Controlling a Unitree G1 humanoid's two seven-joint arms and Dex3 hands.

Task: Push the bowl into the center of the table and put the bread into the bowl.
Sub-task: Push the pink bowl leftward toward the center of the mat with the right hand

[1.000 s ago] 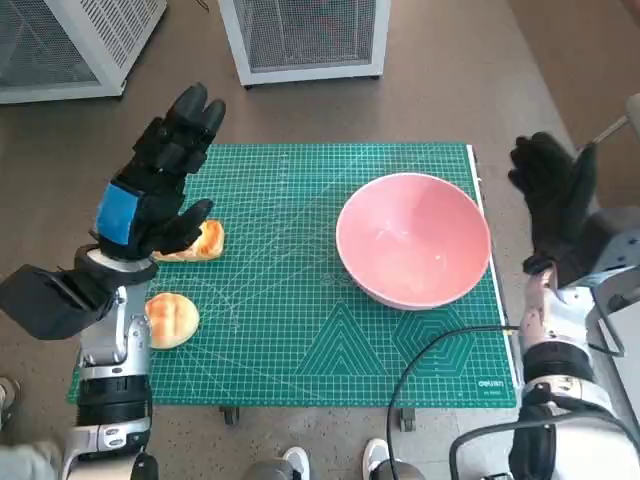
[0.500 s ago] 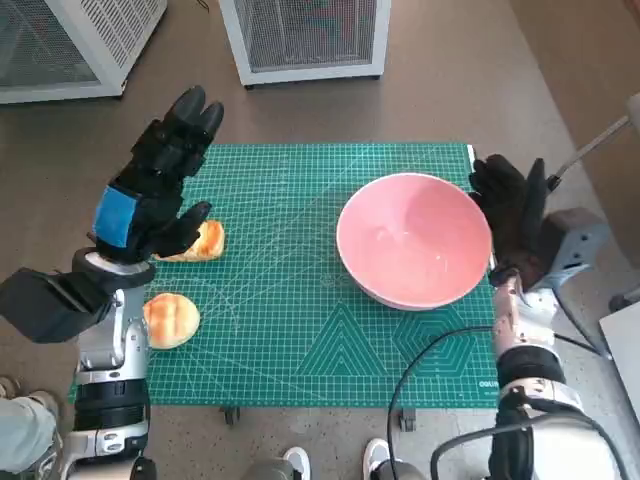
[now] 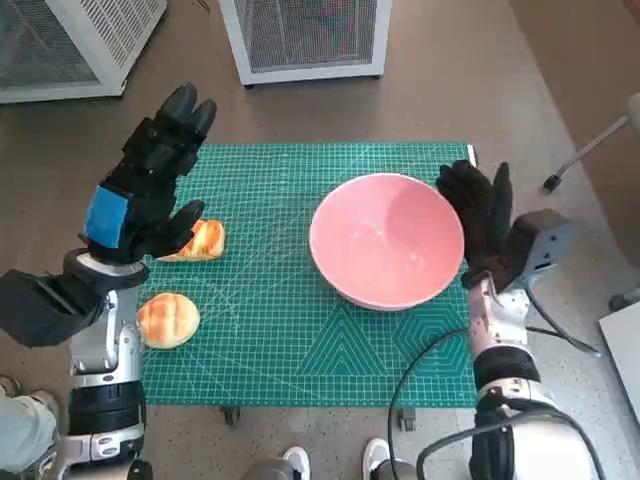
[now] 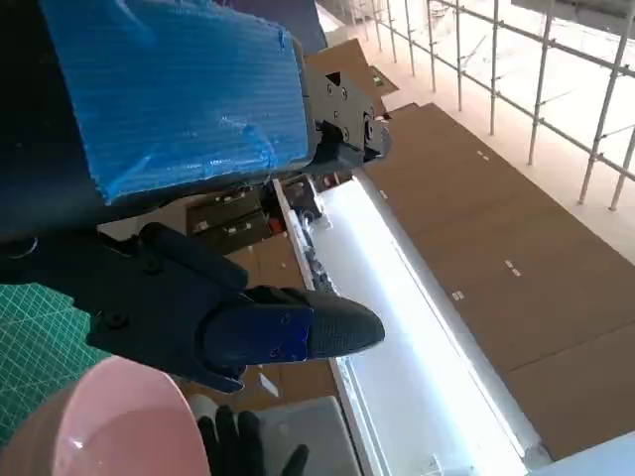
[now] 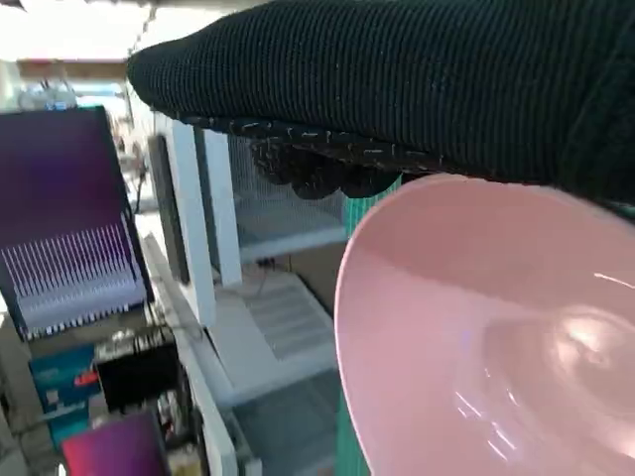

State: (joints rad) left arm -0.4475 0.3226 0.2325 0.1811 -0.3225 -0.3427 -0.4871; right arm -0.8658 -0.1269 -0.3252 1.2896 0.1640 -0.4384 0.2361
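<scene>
A pink bowl (image 3: 386, 240) sits on the green cutting mat (image 3: 290, 330), right of the mat's middle. My right hand (image 3: 482, 222) is flat and spread against the bowl's right rim, pressing it. The bowl (image 5: 496, 337) fills the right half of the right wrist view under the glove (image 5: 397, 79). Two bread rolls lie at the mat's left side: one (image 3: 202, 241) partly hidden under my left hand (image 3: 145, 185), the other (image 3: 168, 319) nearer the front edge. My left hand hovers spread above the rear roll and holds nothing. The left wrist view catches the bowl's rim (image 4: 109, 426).
Two white mesh-sided cabinets (image 3: 305, 35) (image 3: 70, 40) stand on the floor behind the table. A black cable (image 3: 420, 360) runs over the mat's front right corner. A person's shoes (image 3: 300, 462) show below the table's front edge.
My right hand has come in from beyond the table's right edge to the bowl's rim, and the bowl has slid left toward the mat's middle. My left hand has barely moved.
</scene>
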